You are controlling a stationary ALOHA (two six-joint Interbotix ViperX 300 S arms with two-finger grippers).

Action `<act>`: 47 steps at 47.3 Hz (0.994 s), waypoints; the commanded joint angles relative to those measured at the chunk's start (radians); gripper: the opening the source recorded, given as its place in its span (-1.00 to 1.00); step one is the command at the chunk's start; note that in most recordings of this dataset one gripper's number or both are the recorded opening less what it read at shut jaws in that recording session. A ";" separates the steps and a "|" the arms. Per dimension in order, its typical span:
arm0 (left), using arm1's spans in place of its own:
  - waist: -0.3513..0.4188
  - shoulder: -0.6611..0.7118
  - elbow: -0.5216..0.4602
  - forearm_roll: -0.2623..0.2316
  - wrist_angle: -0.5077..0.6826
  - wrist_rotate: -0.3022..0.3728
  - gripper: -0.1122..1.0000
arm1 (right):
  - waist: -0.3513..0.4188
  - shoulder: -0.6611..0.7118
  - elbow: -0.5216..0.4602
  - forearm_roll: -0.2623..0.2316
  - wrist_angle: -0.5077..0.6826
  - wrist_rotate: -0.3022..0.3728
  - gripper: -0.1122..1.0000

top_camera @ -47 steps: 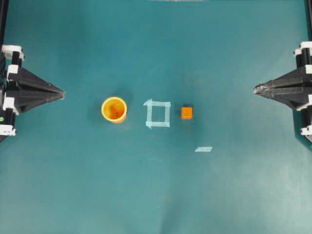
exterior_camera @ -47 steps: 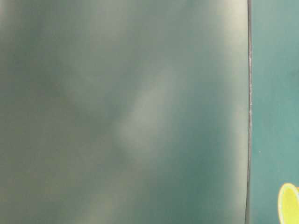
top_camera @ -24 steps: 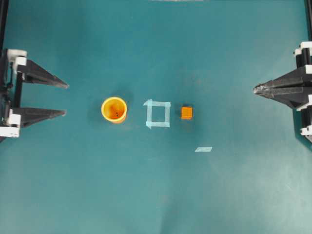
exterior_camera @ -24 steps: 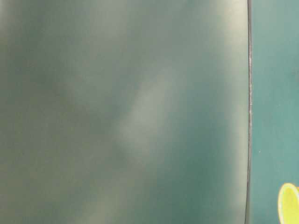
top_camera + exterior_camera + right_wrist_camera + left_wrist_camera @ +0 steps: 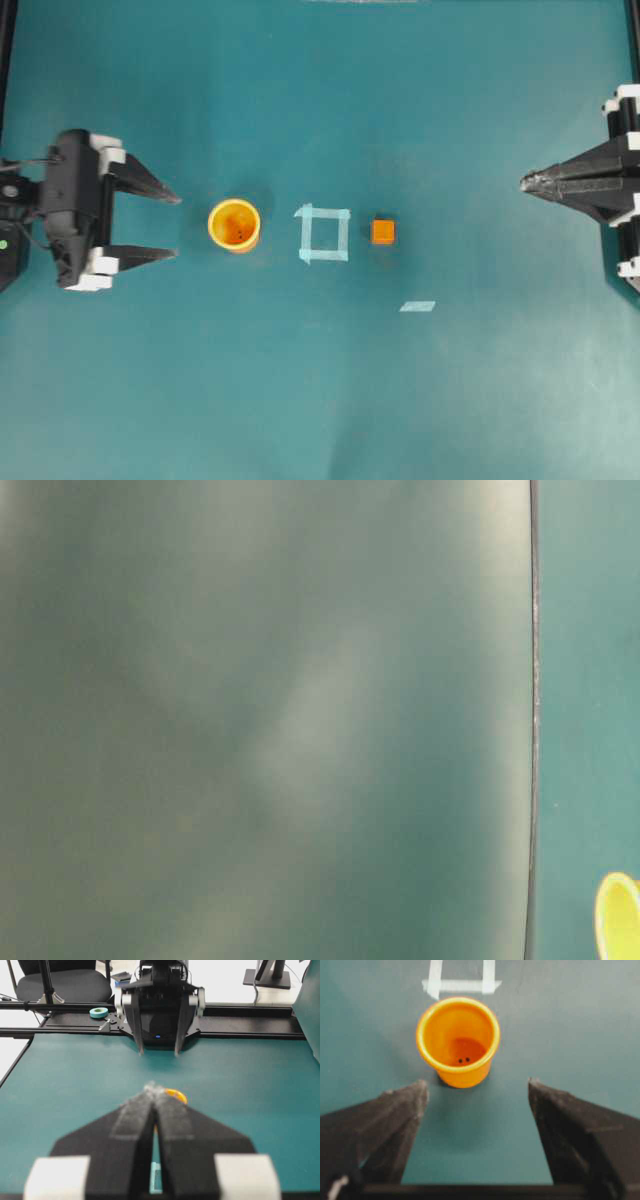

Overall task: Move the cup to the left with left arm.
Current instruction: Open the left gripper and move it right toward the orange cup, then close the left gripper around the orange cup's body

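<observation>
The left gripper (image 5: 176,227) has its fingers (image 5: 400,1110) spread wide and holds nothing. The cup (image 5: 234,224) stands upright on the green table (image 5: 320,400) just beyond the fingertips, in line with the gap between them and not touched. Past the cup lie a tape square (image 5: 323,233) and an orange cube (image 5: 383,231). The right gripper (image 5: 524,183) has its fingers pressed together, empty, well apart from the cup.

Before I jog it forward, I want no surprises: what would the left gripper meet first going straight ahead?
The orange cup; it stands upright ahead of the open left gripper, roughly centred between the fingertips.
</observation>
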 commanded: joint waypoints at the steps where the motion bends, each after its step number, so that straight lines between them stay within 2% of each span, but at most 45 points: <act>1: 0.018 0.067 -0.021 0.003 -0.069 0.002 0.66 | -0.002 0.003 -0.032 -0.002 -0.003 0.002 -0.81; 11: 0.041 0.198 -0.029 0.003 -0.160 0.000 0.72 | -0.002 0.003 -0.035 -0.002 -0.005 0.002 -0.81; 19: 0.043 0.282 -0.040 0.000 -0.187 -0.006 0.74 | -0.002 0.002 -0.035 -0.002 -0.003 0.002 -0.81; 47: 0.043 0.456 -0.140 0.000 -0.301 -0.008 0.74 | -0.002 0.002 -0.040 -0.002 -0.003 0.000 -0.81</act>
